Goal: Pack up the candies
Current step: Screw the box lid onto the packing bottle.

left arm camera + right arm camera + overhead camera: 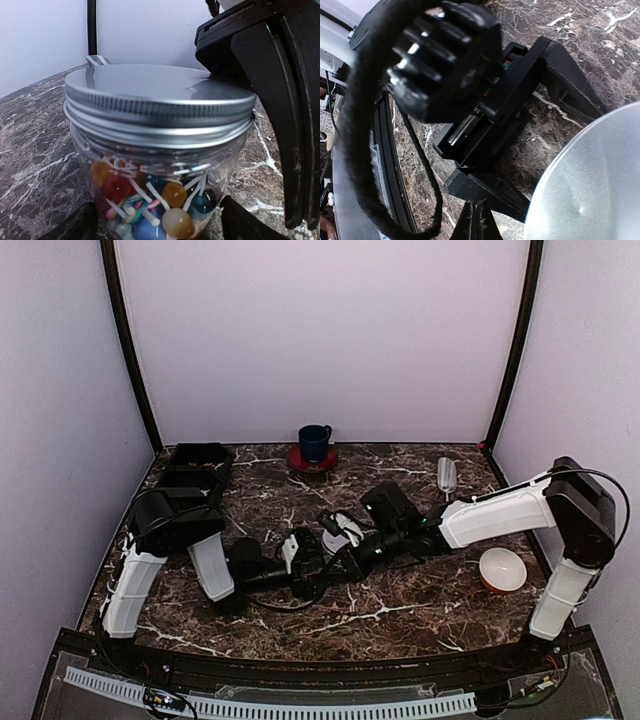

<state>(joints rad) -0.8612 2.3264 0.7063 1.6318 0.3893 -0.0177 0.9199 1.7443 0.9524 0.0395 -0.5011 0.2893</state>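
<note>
A clear jar [344,530] with a silver screw lid [155,90] stands mid-table. It holds the candies [170,200]: round red, amber, blue and pale pieces among thin white sticks. My left gripper [160,226] reaches in from the left, and its black fingers [245,220] stand wide against the jar's lower walls on both sides. My right gripper [479,222] is shut with nothing in it. Its tips sit just off the rim of the lid [592,185], above the left gripper's body [490,120]. In the left wrist view its black body [270,75] looms over the lid's right edge.
A blue mug [315,442] on a red coaster stands at the back centre. Black bins [198,468] are at the back left. A clear scoop [447,475] lies at the back right, and a white bowl [502,569] sits by the right arm's base. A black cable [355,150] loops close to the right wrist.
</note>
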